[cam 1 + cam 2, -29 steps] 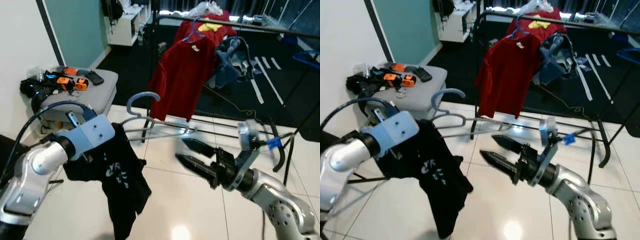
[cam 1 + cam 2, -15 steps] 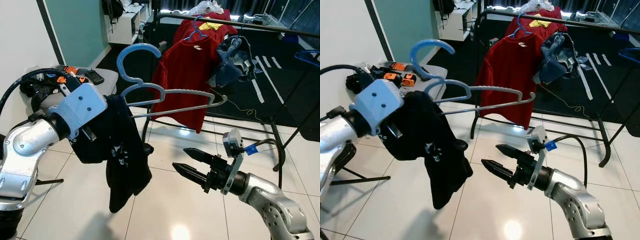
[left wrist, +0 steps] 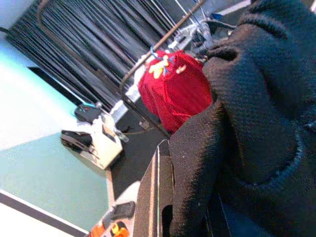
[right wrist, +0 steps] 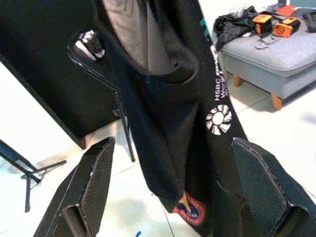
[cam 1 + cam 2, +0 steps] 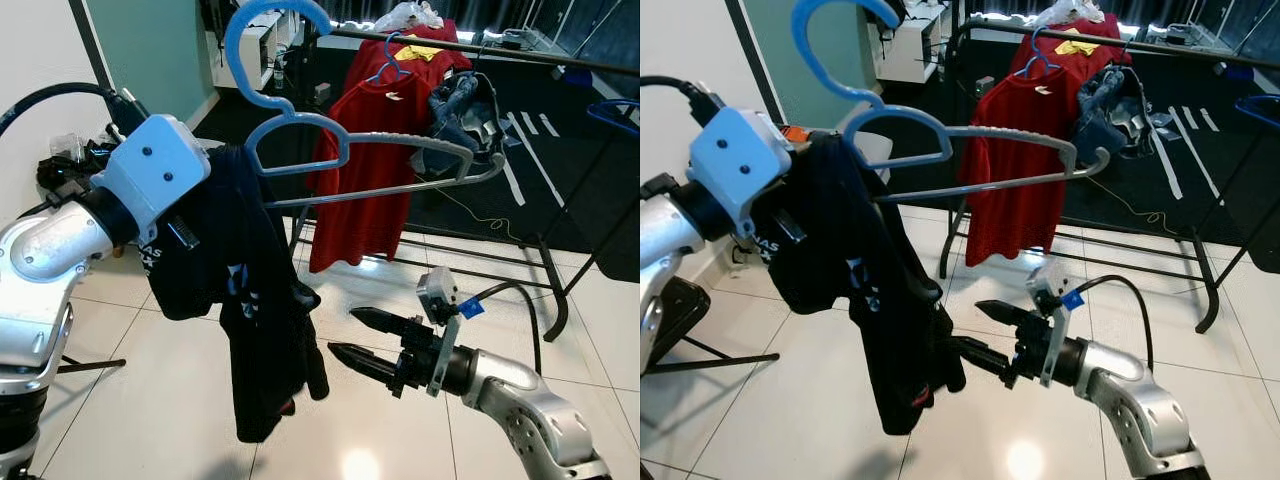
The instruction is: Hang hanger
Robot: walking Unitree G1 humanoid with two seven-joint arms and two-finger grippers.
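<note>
At 9 o'clock the left gripper is buried in the black shirt; whether its jaws are clenched I cannot tell. It carries the blue hanger high, presumably to reach the rail at 1 o'clock. The hook points to 12, the long axis running toward 3. At 5 o'clock the right gripper hangs with jaws released, facing the shirt.
</note>
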